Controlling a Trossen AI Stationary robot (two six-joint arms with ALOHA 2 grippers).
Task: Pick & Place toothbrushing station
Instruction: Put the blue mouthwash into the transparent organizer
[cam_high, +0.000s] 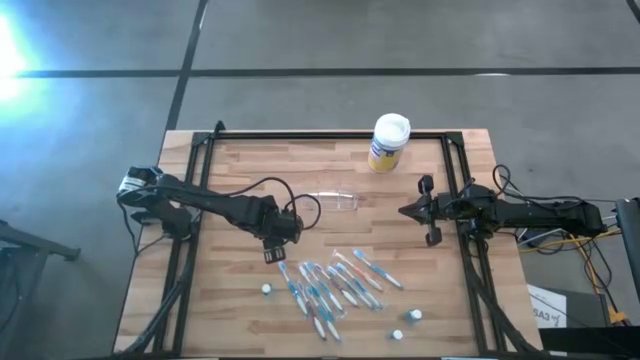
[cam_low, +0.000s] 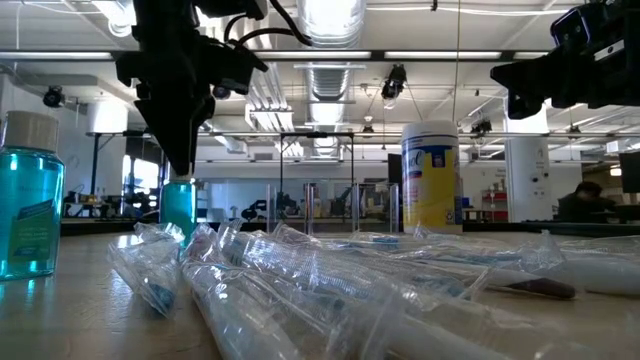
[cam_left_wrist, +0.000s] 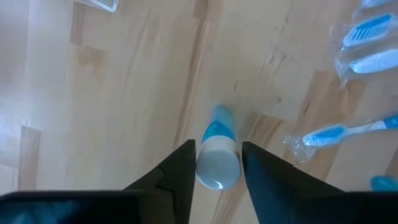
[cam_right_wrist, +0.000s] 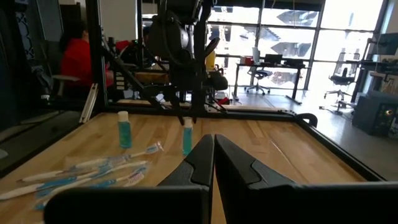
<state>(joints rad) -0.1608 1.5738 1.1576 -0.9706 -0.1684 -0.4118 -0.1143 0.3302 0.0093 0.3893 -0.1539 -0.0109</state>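
A small blue tube with a white cap (cam_left_wrist: 217, 155) stands upright on its base on the wooden table (cam_high: 240, 170). My left gripper (cam_left_wrist: 217, 146) points down over it, open, with one finger on either side of the white cap. The right wrist view shows the same tube (cam_right_wrist: 187, 140) under that gripper. The see-through divided holder stands upright toward the far edge. Wrapped blue-white and pink toothbrushes (cam_high: 330, 285) lie in a loose pile to the right of the left gripper. My right gripper (cam_high: 405, 211) waits shut at the table's right, held level. My left gripper comes from above, pointing down, with its fingers (cam_left_wrist: 180, 174) close against the two sides of the tube's white cap (cam_left_wrist: 217, 177). I cannot tell whether they touch it. The tube stands upright on the table.
A yellow canister with a white lid (cam_high: 388, 140) stands at the far edge. More white-capped tubes stand near the front edge (cam_high: 267, 289) (cam_high: 414, 314) (cam_high: 397, 335). A black frame (cam_high: 320, 135) runs round the table.
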